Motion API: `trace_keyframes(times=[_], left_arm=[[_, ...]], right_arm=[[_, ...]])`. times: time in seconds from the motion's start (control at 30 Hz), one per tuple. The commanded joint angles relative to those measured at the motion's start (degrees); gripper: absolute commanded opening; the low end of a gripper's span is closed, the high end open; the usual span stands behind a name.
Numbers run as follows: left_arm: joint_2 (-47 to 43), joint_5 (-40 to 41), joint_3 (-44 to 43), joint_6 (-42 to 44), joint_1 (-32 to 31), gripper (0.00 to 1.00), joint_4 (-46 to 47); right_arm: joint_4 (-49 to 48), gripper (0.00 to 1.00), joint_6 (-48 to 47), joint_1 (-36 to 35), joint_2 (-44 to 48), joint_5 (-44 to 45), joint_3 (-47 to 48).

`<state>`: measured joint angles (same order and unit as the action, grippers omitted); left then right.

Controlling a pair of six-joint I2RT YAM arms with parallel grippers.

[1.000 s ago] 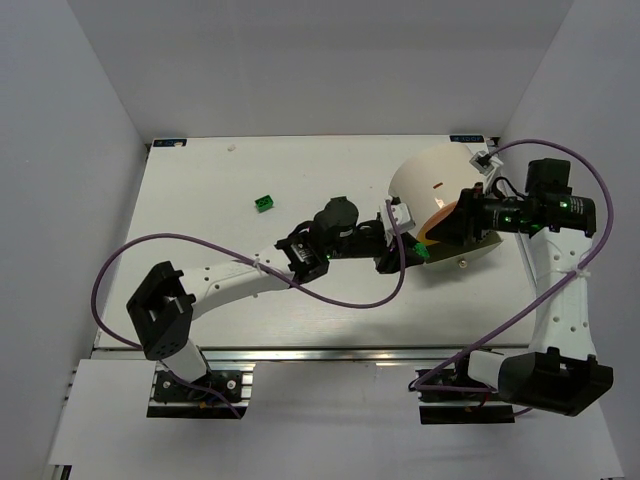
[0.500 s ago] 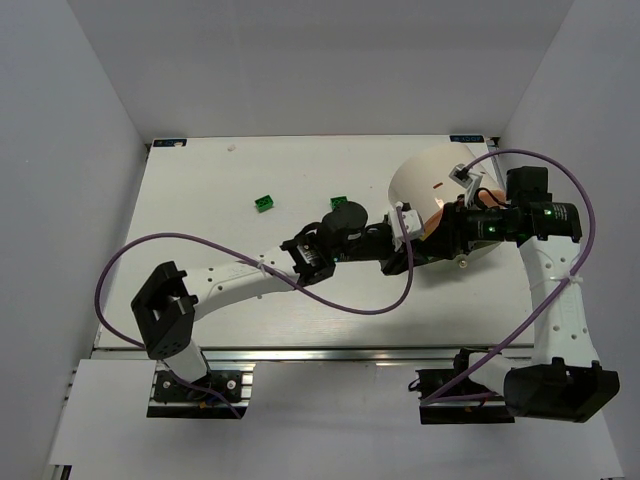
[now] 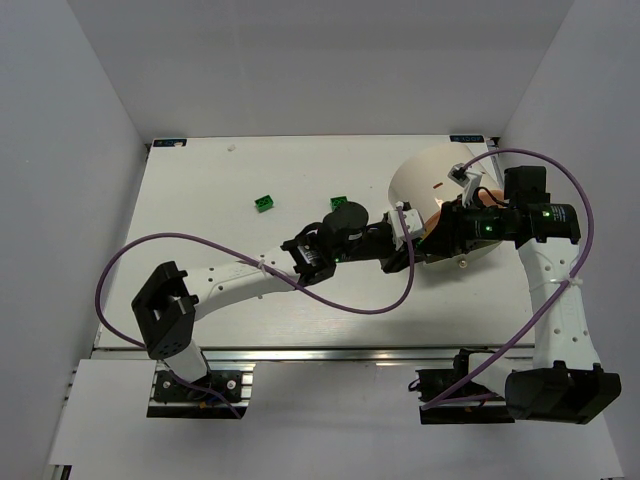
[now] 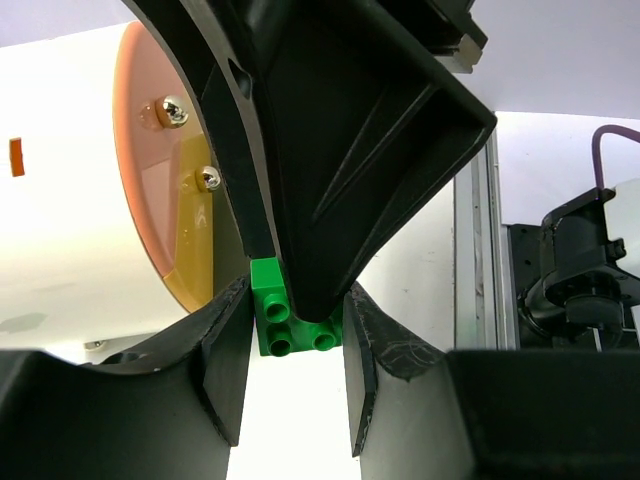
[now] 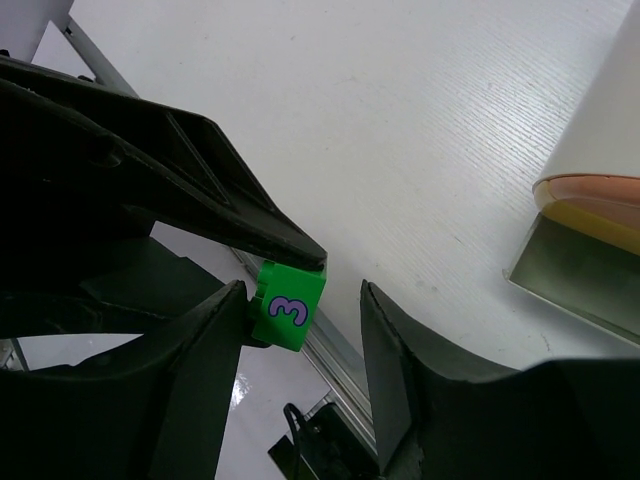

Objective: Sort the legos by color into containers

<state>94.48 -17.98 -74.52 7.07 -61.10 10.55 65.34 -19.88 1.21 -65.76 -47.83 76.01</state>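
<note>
left wrist view first: the left gripper [image 4: 296, 335] has both fingers pressed tight on the sides of a green lego [image 4: 283, 312], studs facing the lens. over to the right wrist view: the right gripper [image 5: 302, 312] stands parted around that same brick, which shows a purple 3. one finger touches it and the other stands off. just behind sits the cream tub [image 4: 60, 230], its orange face [image 4: 165, 215] turned towards the grippers. farther back in the top view, a second green lego [image 3: 338, 202] and a third green lego [image 3: 264, 203] lie apart on the white table [image 3: 200, 180], left of the tub.
</note>
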Motion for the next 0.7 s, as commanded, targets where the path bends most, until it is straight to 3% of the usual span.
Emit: trace_keyframes(times=[0.0, 0.4, 0.5, 0.6, 0.67], left_arm=[[-3.68, 2.24, -0.28, 0.75, 0.19, 0.11, 2.20], [-3.69, 3.91, -0.01, 1.10, -0.33, 0.12, 3.60], [-3.60, 4.18, 0.17, 1.10, -0.33, 0.13, 4.04], [-3.42, 4.53, 0.25, 1.10, -0.33, 0.25, 4.31], [-3.33, 5.14, 0.51, 0.93, -0.33, 0.33, 4.57]], right_arm=[[-0.04, 0.54, 0.63, -0.25, 0.45, 2.22, -0.51], [0.66, 0.39, 1.25, -0.33, -1.04, 1.43, -0.68], [0.67, 0.30, 1.16, -0.33, -1.04, 1.17, -0.95], [0.40, 0.16, 0.90, -0.33, -0.95, 0.64, -1.12], [0.31, 0.12, 0.81, -0.33, -0.95, 0.29, -0.86]])
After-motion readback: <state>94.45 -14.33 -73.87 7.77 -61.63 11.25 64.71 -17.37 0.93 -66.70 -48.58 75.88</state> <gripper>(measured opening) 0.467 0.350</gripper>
